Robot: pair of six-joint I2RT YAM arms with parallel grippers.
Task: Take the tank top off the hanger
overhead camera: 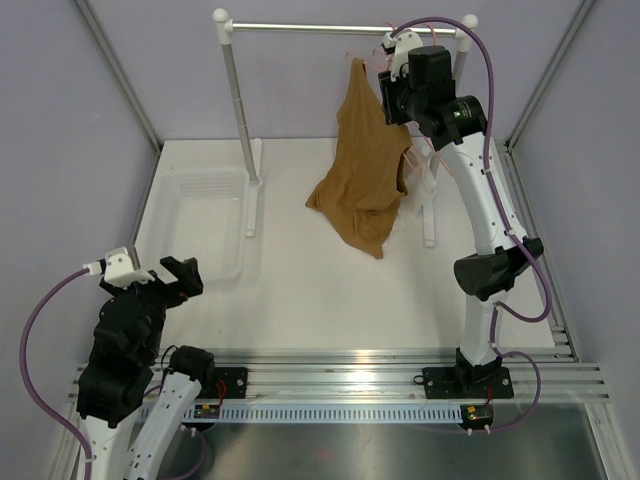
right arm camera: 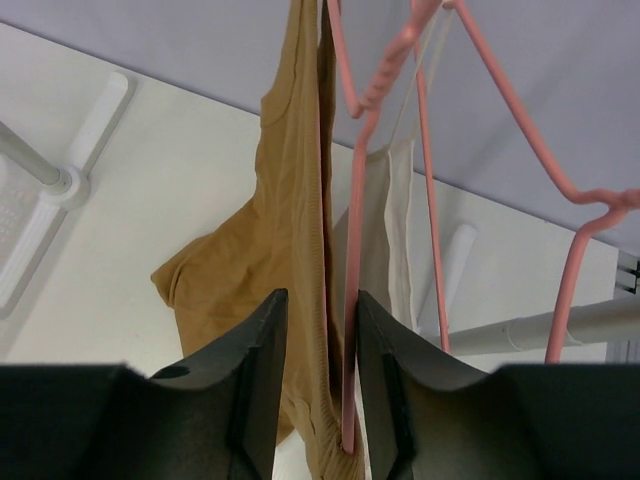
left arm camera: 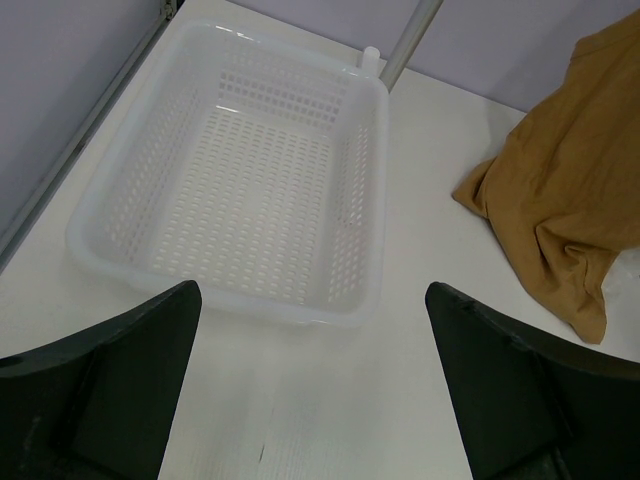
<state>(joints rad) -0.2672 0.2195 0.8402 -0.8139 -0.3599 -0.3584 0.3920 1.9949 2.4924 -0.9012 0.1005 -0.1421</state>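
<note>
A white table (overhead camera: 300, 290) carries a clothes rack whose rail (overhead camera: 300, 27) runs across the far side. A white perforated basket (left arm camera: 360, 190) sits on the left.

The tank top (overhead camera: 365, 170) hangs from the far-right end of the rail, with its lower part sagging down to the table in soft folds. It is caramel-tan, thin-strapped and limp, and it hangs lopsided, drawn up narrow at the top and bunched wide below. A cloth this slack will likely slide rather than lift off in one piece.

The right gripper (right arm camera: 320, 300) is raised to the rail. Its jaws stand narrowly apart, with a strip of tan fabric and the pink wire of the hanger (right arm camera: 350, 300) between them. Whether they already pinch I cannot tell.

The step in hand looks like taking hold at the shoulder. The next move calls for gripping the fabric alone — not the wire — and drawing the strap off the hanger's arm without tugging the hook from the rail. A white garment (right arm camera: 395, 230) and a second pink hanger (right arm camera: 575, 270) hang just beside and could snag.

The left gripper (left arm camera: 312, 300) hovers near-left, jaws wide apart and empty, facing the basket.
</note>
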